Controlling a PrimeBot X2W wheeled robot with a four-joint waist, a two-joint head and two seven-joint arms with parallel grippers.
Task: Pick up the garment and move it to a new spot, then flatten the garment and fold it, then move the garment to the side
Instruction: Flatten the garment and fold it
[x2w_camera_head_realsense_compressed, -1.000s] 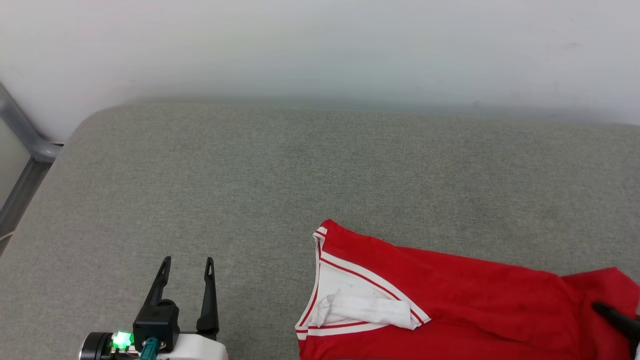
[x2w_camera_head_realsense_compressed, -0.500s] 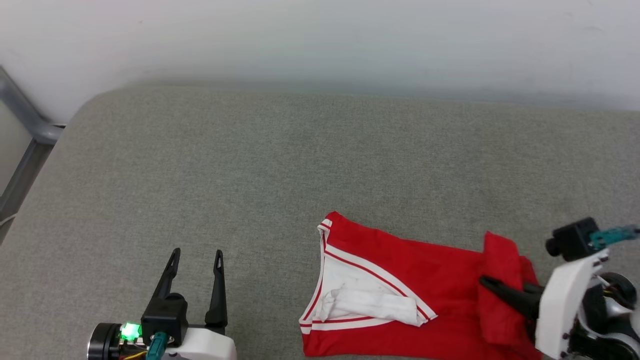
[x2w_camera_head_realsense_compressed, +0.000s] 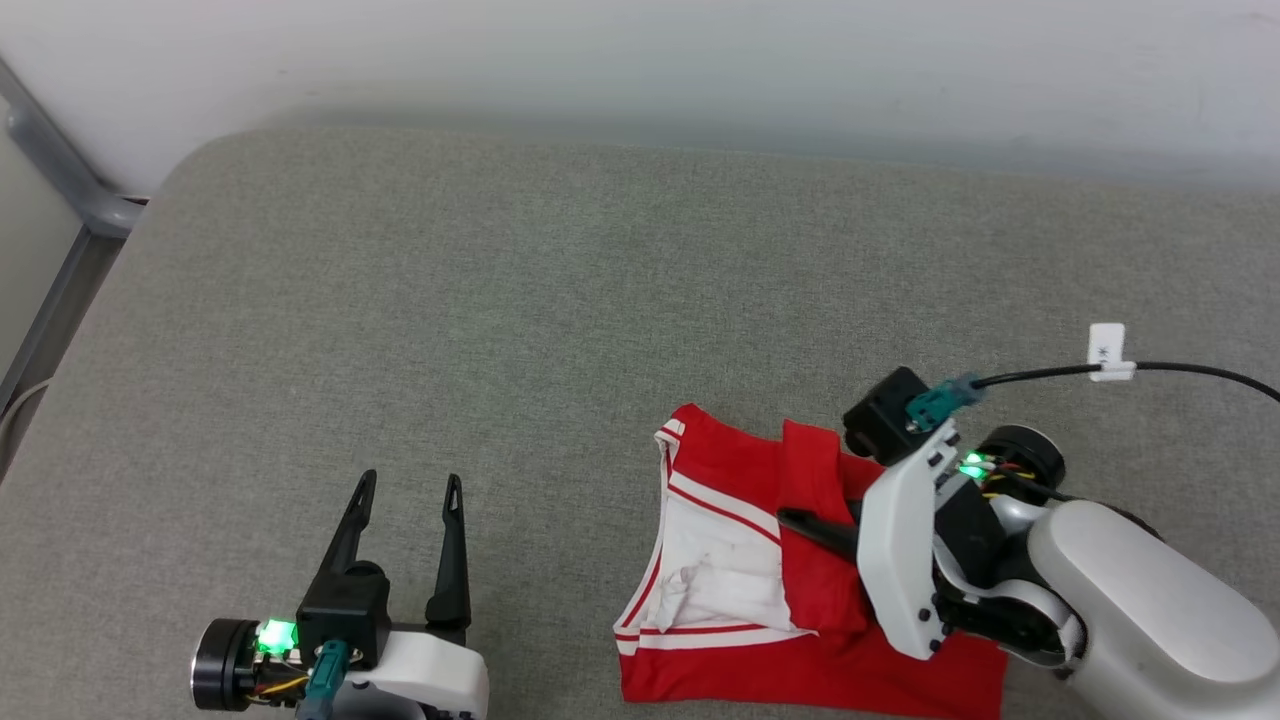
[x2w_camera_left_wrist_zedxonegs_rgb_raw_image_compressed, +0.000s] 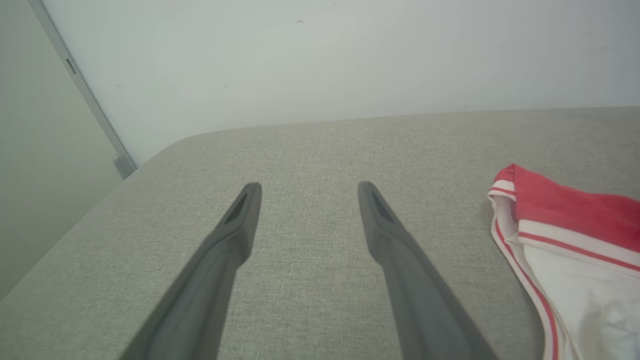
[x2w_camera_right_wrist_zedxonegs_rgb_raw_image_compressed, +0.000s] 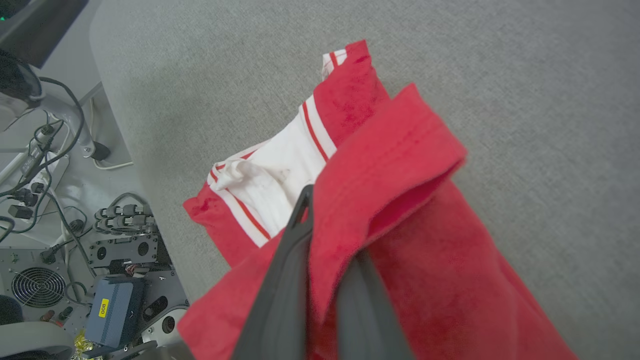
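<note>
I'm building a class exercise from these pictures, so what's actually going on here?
A two-armed robot is folding a red garment with white trim on a grey padded surface. Its right end effector is shut on a flap of the red fabric, holding it raised and doubled over the rest of the garment. Its left end effector hangs open over bare surface beside the garment, holding nothing.

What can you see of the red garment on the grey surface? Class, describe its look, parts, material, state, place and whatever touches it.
The garment is a red shirt of soft, knit-looking cloth, with a white panel edged in red-and-white striped trim. It lies rumpled and partly doubled over on the grey fabric surface, toward the near right. One red edge is raised and folded back across the rest, pinched in the shut right tool.
</note>
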